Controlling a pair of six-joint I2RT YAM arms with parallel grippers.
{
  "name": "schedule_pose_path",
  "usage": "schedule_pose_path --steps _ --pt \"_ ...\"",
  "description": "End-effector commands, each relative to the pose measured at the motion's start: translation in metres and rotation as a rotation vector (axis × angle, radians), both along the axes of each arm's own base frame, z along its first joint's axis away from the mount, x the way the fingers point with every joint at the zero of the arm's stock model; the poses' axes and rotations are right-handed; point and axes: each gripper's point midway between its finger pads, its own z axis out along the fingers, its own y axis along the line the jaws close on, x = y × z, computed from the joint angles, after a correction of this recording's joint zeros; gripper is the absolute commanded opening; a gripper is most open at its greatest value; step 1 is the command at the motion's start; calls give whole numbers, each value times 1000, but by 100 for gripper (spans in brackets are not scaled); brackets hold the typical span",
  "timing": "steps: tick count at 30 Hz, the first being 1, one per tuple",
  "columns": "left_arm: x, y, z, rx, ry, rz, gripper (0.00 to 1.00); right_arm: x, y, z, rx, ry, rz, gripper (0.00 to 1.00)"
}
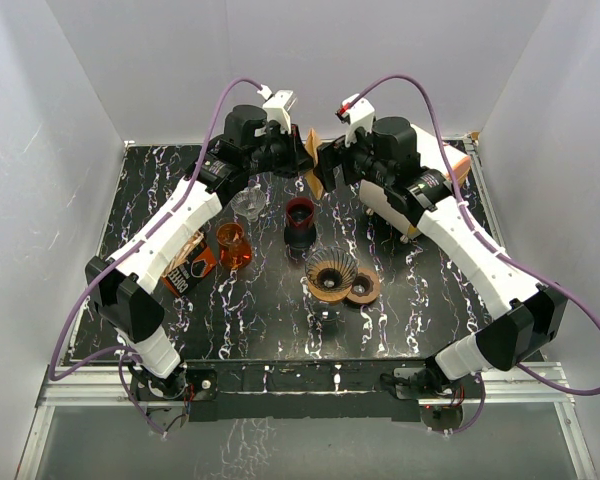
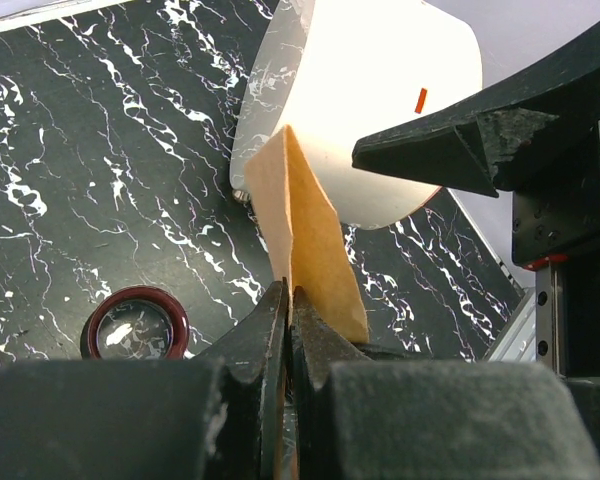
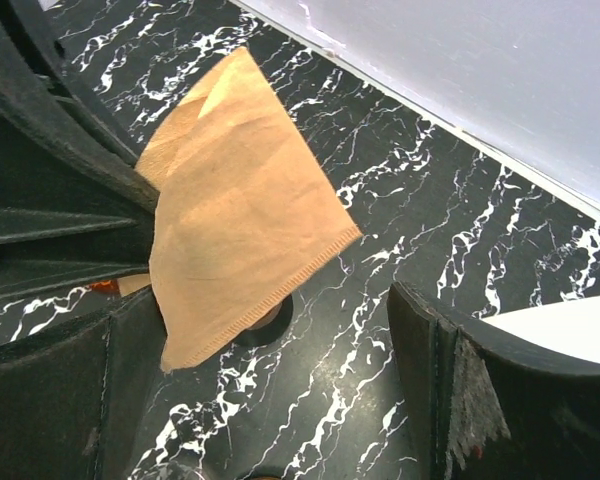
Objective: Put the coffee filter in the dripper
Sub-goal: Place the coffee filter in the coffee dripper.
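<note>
Left gripper [image 2: 288, 300] is clamped fully shut on the bottom corner of the coffee filter [image 3: 240, 200]. The brown paper stands up out of the jaws, folded flat, lifted off the table [image 1: 410, 310]. Right gripper [image 3: 270, 320] is spread wide with the filter sitting in the gap. The paper is way closer to one finger than the other, and the far finger [image 3: 450, 370] clearly isn't touching it. Can't tell if the near one is.

From above, both grippers meet nose to nose at the 12 o'clock edge of the table, filter sandwiched between them.

The dripper [image 1: 332, 272], the ribbed brown cone, sits just off table centre toward 4 o'clock, well apart from the filter. A brown ring [image 1: 364, 288] touches it on its 4 o'clock side. A red-rimmed cup [image 1: 300, 222] sits at the dripper's 11 o'clock, between it and the grippers. An orange glass [image 1: 233, 245] sits at 9 o'clock of centre, with a clear glass [image 1: 247, 205] just behind it and a coffee bag [image 1: 192, 262] beside it under the left arm. A white tub [image 2: 380, 90] sits under the right arm around 1 o'clock.
</note>
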Motion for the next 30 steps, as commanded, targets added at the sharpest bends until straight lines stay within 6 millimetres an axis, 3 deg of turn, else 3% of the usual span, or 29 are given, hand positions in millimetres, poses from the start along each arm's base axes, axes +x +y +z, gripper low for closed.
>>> schedule_pose_path --steps 1,6,14,30 --pt "-10 -1 25 -37 -53 -26 0 2 -18 30 5 -99 -73 86" --pt "-8 -2 22 -29 -54 -20 0 3 -20 31 4 -102 -87 82" --pt "2 -2 22 -11 -66 28 0 -12 1 27 62 -59 36 78" --pt "6 -8 20 12 -74 64 0 -6 10 18 79 -13 54 33"
